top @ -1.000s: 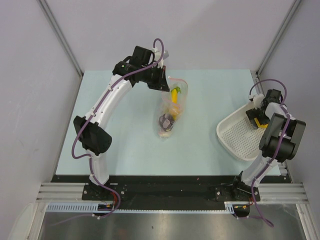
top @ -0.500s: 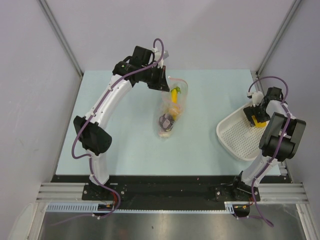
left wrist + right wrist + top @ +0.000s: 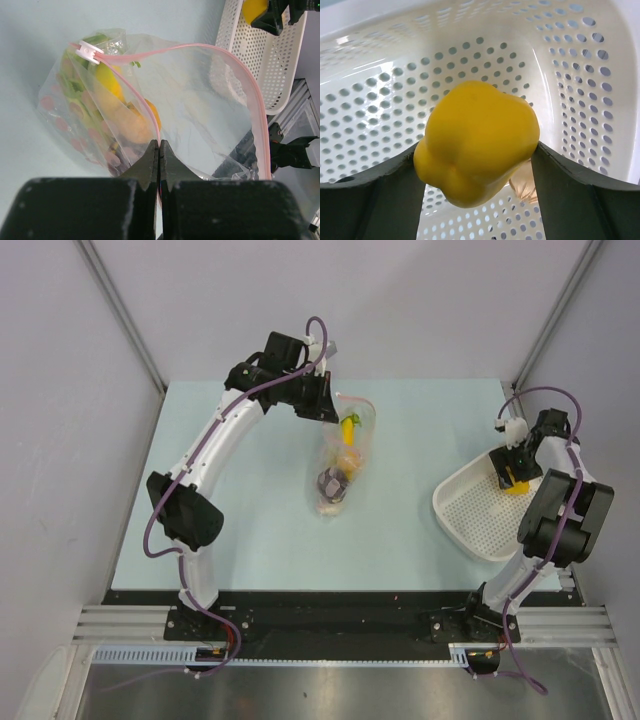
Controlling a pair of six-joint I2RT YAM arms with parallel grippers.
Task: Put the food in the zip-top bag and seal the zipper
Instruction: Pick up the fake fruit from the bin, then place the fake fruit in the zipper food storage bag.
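Left arm: reaches out to the far half of the bench (image 3: 230, 500), a little left of its middle. The left gripper (image 3: 159, 146) is pinched tight on the zipper (image 3: 200, 46), fingers together with the pink strip nipped between the tips. A white slider (image 3: 91, 50) sits at one end of that strip.

The zip-top bag (image 3: 345, 455) lies near the bench centre, mouth toward the far edge, closed end pointing at the near edge. In the left wrist view the mouth gapes wide, the free lip arching away from the pinched lip.

Food already inside the bag:
- yellow banana (image 3: 350, 427), nearest the mouth
- small orange-yellow fruit (image 3: 134, 125), touching the banana
- green leek pieces (image 3: 75, 85) against the bag wall
- dark red-purple fruit (image 3: 331, 481), toward the closed end

Right arm: folded back along the right edge. The right gripper (image 3: 476, 165) is clamped on a yellow pepper-shaped piece (image 3: 480, 120), one finger on each flank. It is over the far end of the white perforated basket (image 3: 465, 510), which rests by the right edge, well apart from the bag. Whether the piece touches the basket floor I cannot tell.
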